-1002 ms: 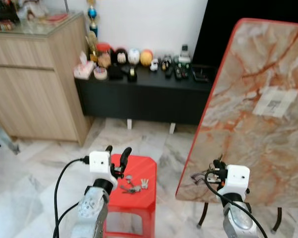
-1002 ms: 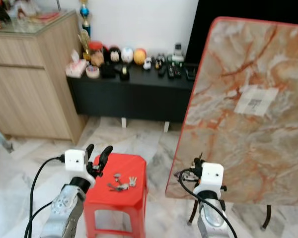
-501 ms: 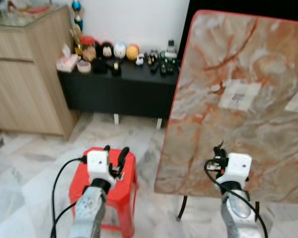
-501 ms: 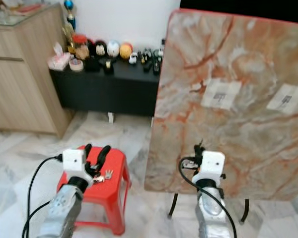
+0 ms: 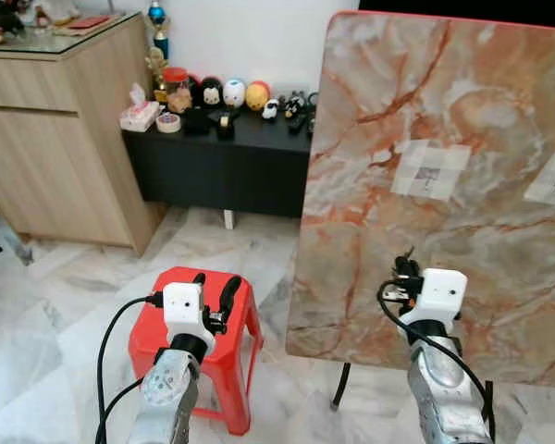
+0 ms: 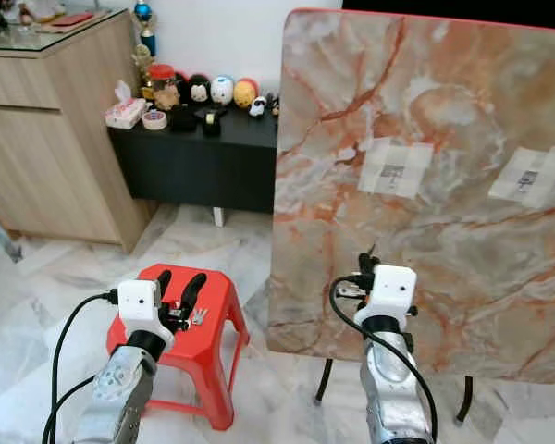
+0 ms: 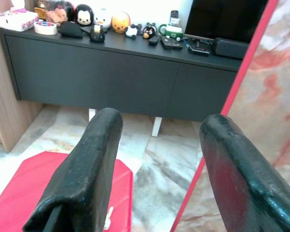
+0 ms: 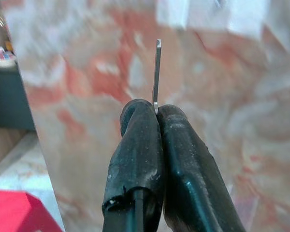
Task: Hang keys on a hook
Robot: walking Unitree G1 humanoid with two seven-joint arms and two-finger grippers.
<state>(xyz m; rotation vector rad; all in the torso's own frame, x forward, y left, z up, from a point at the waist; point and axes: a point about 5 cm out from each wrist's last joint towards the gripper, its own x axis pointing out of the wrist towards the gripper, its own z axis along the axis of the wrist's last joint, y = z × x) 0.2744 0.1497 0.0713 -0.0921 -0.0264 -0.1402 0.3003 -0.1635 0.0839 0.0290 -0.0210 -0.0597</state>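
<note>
keys: small silvery bunch, partly hidden
keys pose: lying flat
keys place: on the red stool, toward 4 o'clock of its top
metal strip: thin, flat, silvery, small notch at its tip; whether it is the hook cannot be told
strip state: pinched at its base between the closed fingers of the right gripper, sticking straight out past the fingertips

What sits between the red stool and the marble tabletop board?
Bare marble floor separates the red stool from the upright marble board, seen in both eye views; the left tool hovers over the stool.
</note>
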